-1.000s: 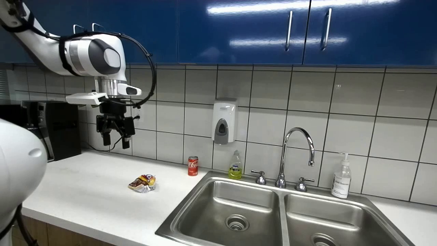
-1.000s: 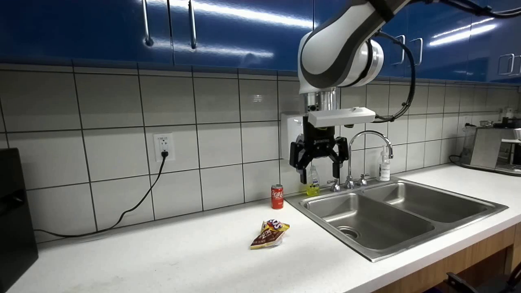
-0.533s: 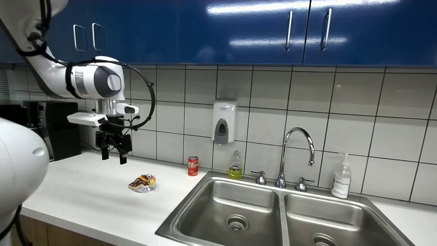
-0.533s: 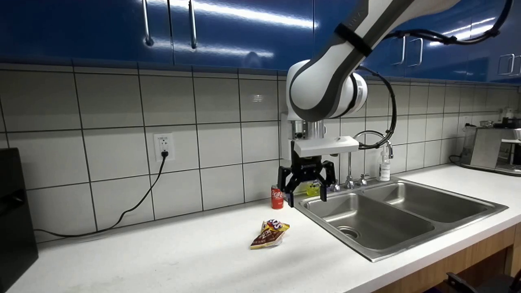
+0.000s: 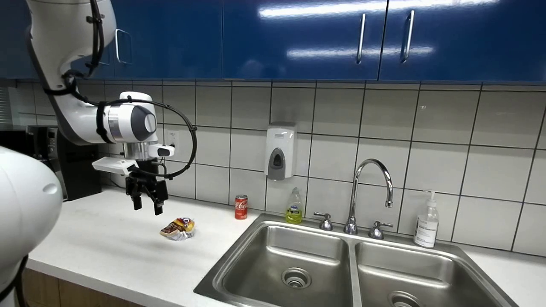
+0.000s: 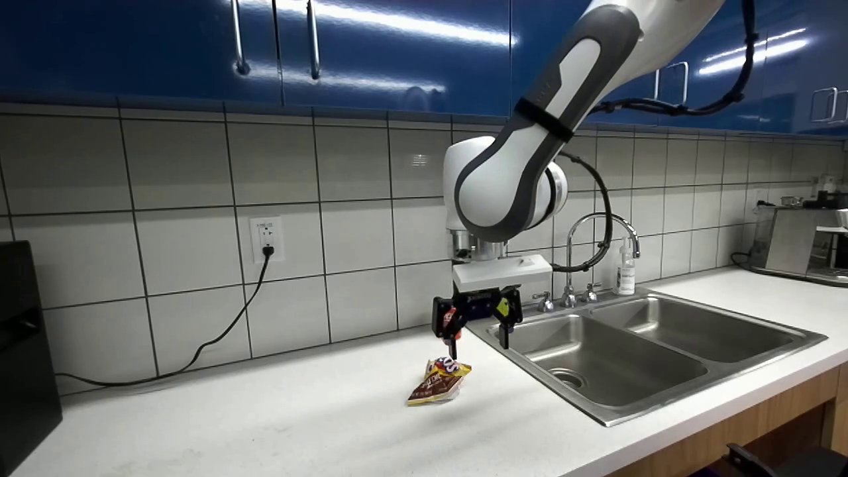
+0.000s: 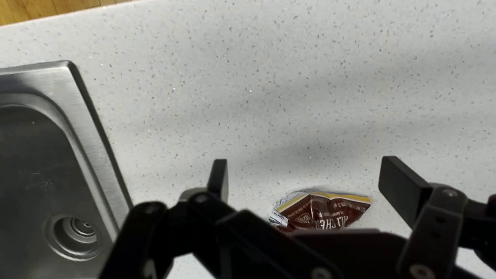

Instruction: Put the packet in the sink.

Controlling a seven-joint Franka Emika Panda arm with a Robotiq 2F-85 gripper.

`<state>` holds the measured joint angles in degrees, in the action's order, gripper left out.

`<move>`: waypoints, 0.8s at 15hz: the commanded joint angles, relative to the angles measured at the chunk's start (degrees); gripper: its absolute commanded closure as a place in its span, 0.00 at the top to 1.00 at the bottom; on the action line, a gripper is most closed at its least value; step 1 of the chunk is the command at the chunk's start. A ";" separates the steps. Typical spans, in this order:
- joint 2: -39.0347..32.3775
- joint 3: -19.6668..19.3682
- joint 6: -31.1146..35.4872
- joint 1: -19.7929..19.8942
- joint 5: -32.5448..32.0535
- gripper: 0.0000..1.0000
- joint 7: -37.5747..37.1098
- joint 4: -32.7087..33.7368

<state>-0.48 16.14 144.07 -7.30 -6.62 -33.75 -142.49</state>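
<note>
The packet (image 5: pixel 177 229), crinkled and yellow, red and brown, lies on the white counter left of the sink (image 5: pixel 256 277) in an exterior view. It also shows in an exterior view (image 6: pixel 438 382), and in the wrist view the packet (image 7: pixel 325 211) is partly hidden behind the gripper's linkage. The steel double-basin sink shows at the left edge of the wrist view (image 7: pixel 73 81). My gripper (image 6: pixel 479 343) is open and empty, pointing down above the counter near the packet. In the wrist view the fingers (image 7: pixel 403 190) stand wide apart, with the packet between and below them.
A red can (image 5: pixel 241 207) stands by the tiled wall behind the packet. A soap bottle (image 5: pixel 294 206), a curved tap (image 5: pixel 354 196) and a pump bottle (image 5: pixel 427 226) stand along the sink's back. A black appliance (image 6: pixel 26 331) stands at the counter's far end.
My gripper has come down toward the counter and closer to the packet, moving leftward in an exterior view. It stays open. The packet has not moved.
</note>
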 commanded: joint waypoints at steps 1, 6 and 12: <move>-5.46 -1.84 -0.43 -2.86 -4.75 1.00 -6.14 5.64; -12.35 -5.21 -0.74 -6.77 -7.53 1.00 -11.12 12.74; -21.15 -10.70 -0.42 -10.00 -6.80 1.00 -13.66 21.56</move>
<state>-16.94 8.11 144.12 -15.45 -12.19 -44.56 -126.23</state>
